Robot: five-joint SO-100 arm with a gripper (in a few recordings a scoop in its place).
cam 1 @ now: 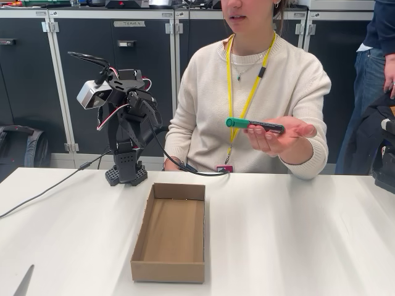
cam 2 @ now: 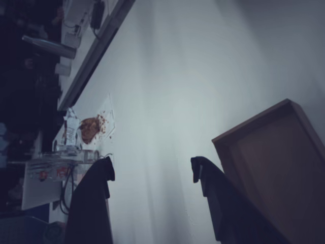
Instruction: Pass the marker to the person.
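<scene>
The marker (cam 1: 254,125), dark-barrelled with a green cap, lies across the raised open palm (cam 1: 290,132) of the person (cam 1: 203,92), who sits behind the table in a cream sweater with a yellow lanyard. My arm is folded up at the table's back left, well away from the marker, with its gripper (cam 1: 137,103) tucked in. In the wrist view the gripper (cam 2: 151,168) stands open above the white tabletop, and nothing is between its dark fingers (cam 2: 91,203).
An open cardboard box (cam 1: 170,271) stands on the table in front of my arm, and its corner (cam 2: 279,168) shows beside my right finger. A grey pointed object (cam 1: 24,282) lies at the front left edge. A cable (cam 1: 43,192) trails left. Another person (cam 1: 376,55) stands at the right.
</scene>
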